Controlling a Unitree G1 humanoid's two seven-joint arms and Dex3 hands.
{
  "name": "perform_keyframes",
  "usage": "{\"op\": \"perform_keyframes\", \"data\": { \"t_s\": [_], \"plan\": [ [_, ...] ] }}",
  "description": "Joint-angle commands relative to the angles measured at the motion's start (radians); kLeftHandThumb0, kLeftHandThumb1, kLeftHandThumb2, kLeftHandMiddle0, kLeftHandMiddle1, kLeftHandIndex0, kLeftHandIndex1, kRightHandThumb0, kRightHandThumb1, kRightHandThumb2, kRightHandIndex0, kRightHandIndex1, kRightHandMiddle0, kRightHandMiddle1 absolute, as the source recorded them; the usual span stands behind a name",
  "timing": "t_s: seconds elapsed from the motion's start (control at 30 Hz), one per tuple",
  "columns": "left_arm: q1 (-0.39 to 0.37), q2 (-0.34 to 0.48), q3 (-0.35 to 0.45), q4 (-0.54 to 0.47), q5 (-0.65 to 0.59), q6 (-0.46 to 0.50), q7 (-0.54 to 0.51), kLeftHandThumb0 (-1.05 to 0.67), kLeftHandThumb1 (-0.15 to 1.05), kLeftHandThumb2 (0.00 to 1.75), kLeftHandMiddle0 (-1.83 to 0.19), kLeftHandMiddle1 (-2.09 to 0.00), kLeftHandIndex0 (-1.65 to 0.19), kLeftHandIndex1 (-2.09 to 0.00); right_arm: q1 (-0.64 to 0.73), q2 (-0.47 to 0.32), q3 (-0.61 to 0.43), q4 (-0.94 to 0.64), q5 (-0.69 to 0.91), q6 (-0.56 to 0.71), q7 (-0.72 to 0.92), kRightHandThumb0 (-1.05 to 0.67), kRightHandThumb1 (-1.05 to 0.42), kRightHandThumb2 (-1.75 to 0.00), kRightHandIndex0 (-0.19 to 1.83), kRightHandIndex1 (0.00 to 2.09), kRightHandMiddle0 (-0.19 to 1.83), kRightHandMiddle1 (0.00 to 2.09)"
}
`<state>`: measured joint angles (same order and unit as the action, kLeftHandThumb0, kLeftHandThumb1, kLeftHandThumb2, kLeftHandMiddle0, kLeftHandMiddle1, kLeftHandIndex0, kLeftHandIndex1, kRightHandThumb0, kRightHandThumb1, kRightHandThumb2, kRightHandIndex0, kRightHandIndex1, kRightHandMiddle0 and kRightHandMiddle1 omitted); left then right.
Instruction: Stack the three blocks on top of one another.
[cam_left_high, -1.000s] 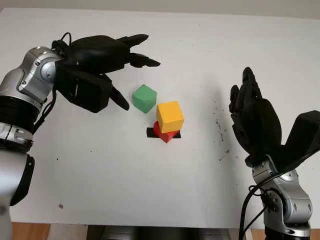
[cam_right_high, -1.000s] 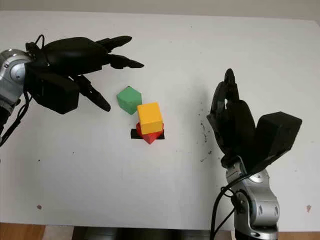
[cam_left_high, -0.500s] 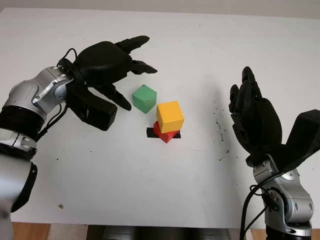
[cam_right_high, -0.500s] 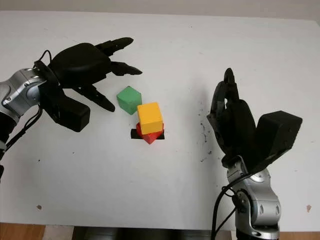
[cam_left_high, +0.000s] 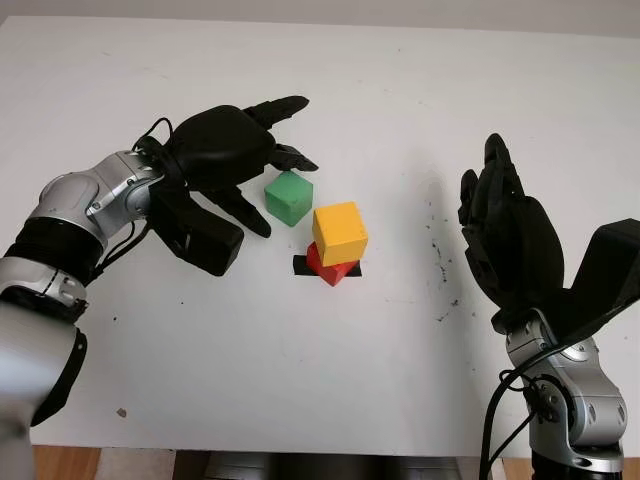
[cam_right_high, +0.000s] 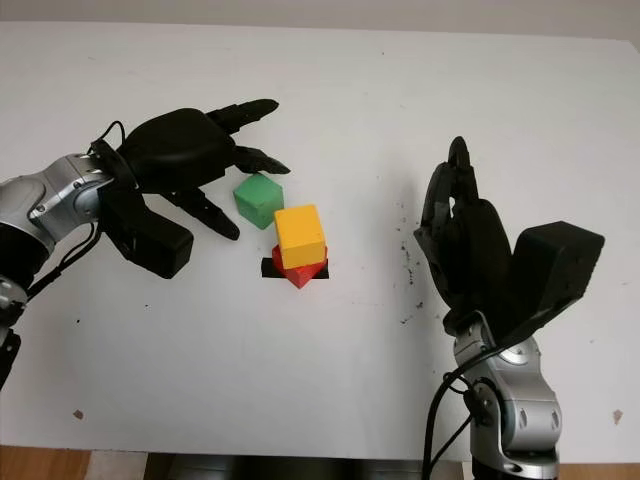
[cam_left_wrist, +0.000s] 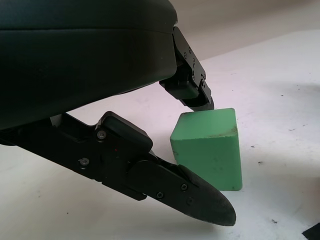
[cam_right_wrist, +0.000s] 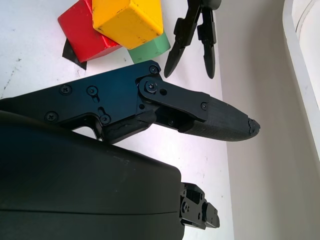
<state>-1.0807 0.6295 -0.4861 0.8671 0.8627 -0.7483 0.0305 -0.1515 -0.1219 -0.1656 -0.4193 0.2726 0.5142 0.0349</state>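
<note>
A yellow block (cam_left_high: 340, 233) sits on top of a red block (cam_left_high: 330, 268) near the table's middle, over a small black mark (cam_left_high: 302, 265). A green block (cam_left_high: 289, 196) stands on the table just behind and left of that pair. My left hand (cam_left_high: 262, 165) is open around the green block's left side, with one finger behind it and another in front (cam_left_wrist: 170, 187); none of them clearly touches it. My right hand (cam_left_high: 505, 235) is open and held upright well to the right of the blocks.
The white table (cam_left_high: 300, 380) spreads around the blocks. Small dark specks (cam_left_high: 440, 265) lie between the stack and my right hand. The table's front edge (cam_left_high: 300, 452) runs close to the bottom.
My left hand has dropped and moved right, closing in on the green block until its fingers flank it. The blocks and the right hand have stayed put.
</note>
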Motion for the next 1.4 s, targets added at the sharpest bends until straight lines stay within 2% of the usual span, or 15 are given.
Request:
{"op": "perform_keyframes", "data": {
  "t_s": [0.0, 0.13, 0.33, 0.43, 0.53, 0.6, 0.7, 1.1, 1.17, 1.3, 1.37],
  "plan": [
    [-0.022, -0.001, -0.011, 0.012, 0.008, -0.007, 0.016, -0.89, 0.92, 0.06, -0.03, -0.06, -0.54, -0.16, 0.015, -0.006, -0.001, -0.025, -0.002, 0.0, 0.001, -0.74, -1.05, -0.73, -0.19, 0.0, -0.19, 0.0],
    [-0.027, -0.004, -0.021, 0.024, 0.017, -0.007, 0.043, -0.89, 0.93, 0.06, -0.05, -0.06, -0.57, -0.18, 0.017, -0.003, -0.001, -0.025, -0.002, -0.002, -0.001, -0.74, -1.05, -0.73, -0.19, 0.0, -0.19, 0.0],
    [-0.034, 0.0, -0.056, 0.04, 0.093, -0.007, 0.173, -0.81, 0.98, 0.06, -0.11, -0.07, -0.63, -0.29, 0.022, 0.0, -0.001, -0.03, 0.002, 0.0, -0.003, -0.74, -1.05, -0.73, -0.19, 0.0, -0.19, 0.0],
    [-0.038, -0.001, -0.07, 0.058, 0.116, -0.014, 0.238, -0.7, 1.01, 0.06, -0.17, -0.06, -0.46, -0.79, 0.026, 0.003, -0.002, -0.035, 0.005, 0.005, -0.006, -0.74, -1.05, -0.73, -0.19, 0.0, -0.19, 0.0],
    [-0.042, -0.004, -0.079, 0.079, 0.119, -0.029, 0.28, -0.61, 1.04, 0.07, -0.2, -0.06, -0.39, -1.06, 0.026, 0.006, 0.001, -0.036, 0.003, 0.003, -0.009, -0.74, -1.05, -0.73, -0.19, 0.0, -0.19, 0.0],
    [-0.044, -0.003, -0.084, 0.086, 0.121, -0.037, 0.296, -0.54, 1.05, 0.12, -0.22, -0.06, -0.32, -1.36, 0.027, 0.008, 0.001, -0.037, 0.005, 0.002, -0.01, -0.74, -1.05, -0.73, -0.19, 0.0, -0.19, 0.0],
    [-0.047, 0.0, -0.086, 0.088, 0.119, -0.041, 0.299, -0.5, 1.05, 0.14, -0.24, -0.07, -0.29, -1.55, 0.029, 0.011, 0.0, -0.042, 0.006, 0.007, -0.013, -0.74, -1.05, -0.73, -0.19, 0.0, -0.19, 0.0],
    [-0.085, 0.014, -0.079, 0.096, 0.101, -0.041, 0.245, -0.49, 1.05, 0.09, -0.29, -0.08, -0.31, -1.54, 0.013, 0.014, 0.004, -0.025, 0.003, 0.003, -0.016, -0.73, -1.05, -0.73, -0.19, 0.0, -0.19, 0.0],
    [-0.1, 0.013, -0.061, 0.097, 0.065, -0.03, 0.171, -0.49, 1.05, 0.13, -0.27, -0.07, -0.28, -1.52, 0.009, 0.013, 0.004, -0.021, 0.002, 0.0, -0.014, -0.73, -1.05, -0.73, -0.19, 0.0, -0.19, 0.0],
    [-0.124, 0.009, -0.006, 0.076, -0.057, -0.006, -0.022, -0.47, 1.05, 0.12, -0.25, -0.05, -0.37, -1.33, 0.005, 0.011, 0.003, -0.018, 0.001, -0.003, -0.012, -0.73, -1.05, -0.72, -0.19, 0.0, -0.19, 0.0],
    [-0.158, 0.012, 0.024, 0.056, -0.139, 0.016, -0.178, -0.46, 1.05, 0.11, -0.24, -0.05, -0.38, -1.29, 0.002, 0.01, 0.001, -0.017, 0.002, -0.005, -0.011, -0.72, -1.05, -0.72, -0.19, 0.0, -0.19, 0.0]
  ]
}}
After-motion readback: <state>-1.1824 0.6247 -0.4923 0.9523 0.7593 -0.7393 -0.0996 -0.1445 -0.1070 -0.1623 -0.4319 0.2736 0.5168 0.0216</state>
